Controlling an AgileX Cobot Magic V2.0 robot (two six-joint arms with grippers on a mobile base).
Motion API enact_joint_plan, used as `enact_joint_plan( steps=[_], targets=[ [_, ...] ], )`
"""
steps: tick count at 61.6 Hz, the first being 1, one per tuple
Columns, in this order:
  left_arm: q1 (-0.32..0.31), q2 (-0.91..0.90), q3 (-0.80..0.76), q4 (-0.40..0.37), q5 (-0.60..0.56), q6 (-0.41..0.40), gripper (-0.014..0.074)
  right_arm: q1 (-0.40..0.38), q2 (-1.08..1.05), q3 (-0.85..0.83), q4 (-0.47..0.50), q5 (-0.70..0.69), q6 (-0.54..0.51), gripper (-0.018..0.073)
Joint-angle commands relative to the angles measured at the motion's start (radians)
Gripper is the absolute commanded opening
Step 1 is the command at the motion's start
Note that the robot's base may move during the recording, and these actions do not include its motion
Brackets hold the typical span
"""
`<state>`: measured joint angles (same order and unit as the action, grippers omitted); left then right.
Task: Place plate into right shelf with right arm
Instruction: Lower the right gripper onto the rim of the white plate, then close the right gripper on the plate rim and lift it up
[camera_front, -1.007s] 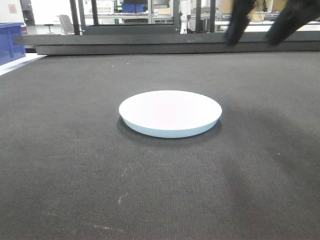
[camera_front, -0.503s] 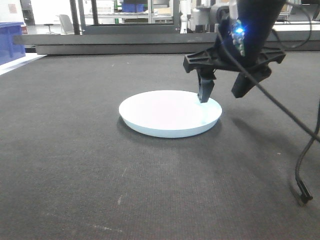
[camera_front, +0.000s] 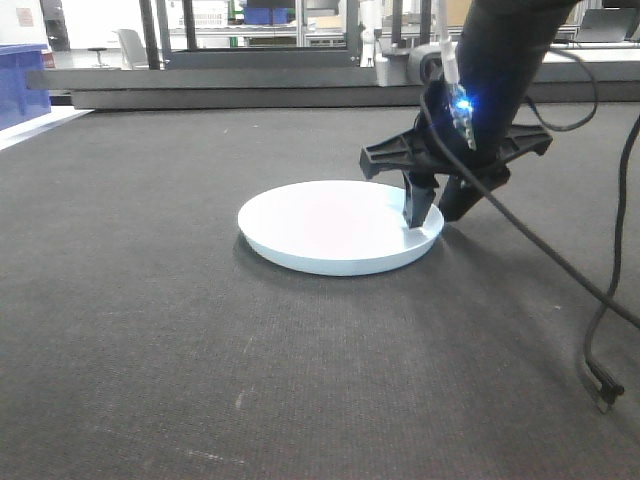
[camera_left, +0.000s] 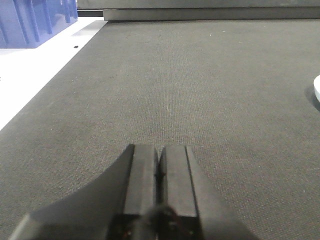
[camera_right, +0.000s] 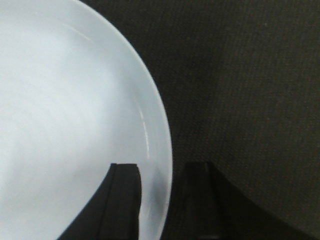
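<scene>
My left arm (camera_left: 157, 200) waits well left of the plate (camera_front: 340, 225), jaws together; the plate, white, shallow and smooth-rimmed, lies flat on the dark worktop (camera_front: 150, 350); at its right rim my right arm (camera_front: 500, 60) holds jaws apart astride the edge; I'd seat them deep and square before closing.

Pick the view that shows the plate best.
Front view: whole plate, with the right hand at its rim. Right wrist shows only part, the rim between the fingers. Left wrist catches just a sliver at the frame's right edge.
</scene>
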<state>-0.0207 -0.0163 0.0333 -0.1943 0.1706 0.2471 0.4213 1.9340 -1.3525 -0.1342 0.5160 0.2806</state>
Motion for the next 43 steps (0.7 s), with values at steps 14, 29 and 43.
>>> enact_joint_plan(
  steps=[14,29,43],
  targets=[
    [-0.001,-0.01,0.008,-0.008,-0.083,-0.003,-0.0047,0.004,-0.039,-0.041,-0.019,-0.047,0.0,0.0012],
    [-0.001,-0.01,0.008,-0.008,-0.083,-0.003,-0.0047,0.006,-0.109,-0.038,-0.019,-0.046,0.001,0.0038],
    [-0.001,-0.01,0.008,-0.008,-0.083,-0.003,-0.0047,-0.015,-0.282,0.056,-0.02,-0.069,0.003,0.0038]
  ],
)
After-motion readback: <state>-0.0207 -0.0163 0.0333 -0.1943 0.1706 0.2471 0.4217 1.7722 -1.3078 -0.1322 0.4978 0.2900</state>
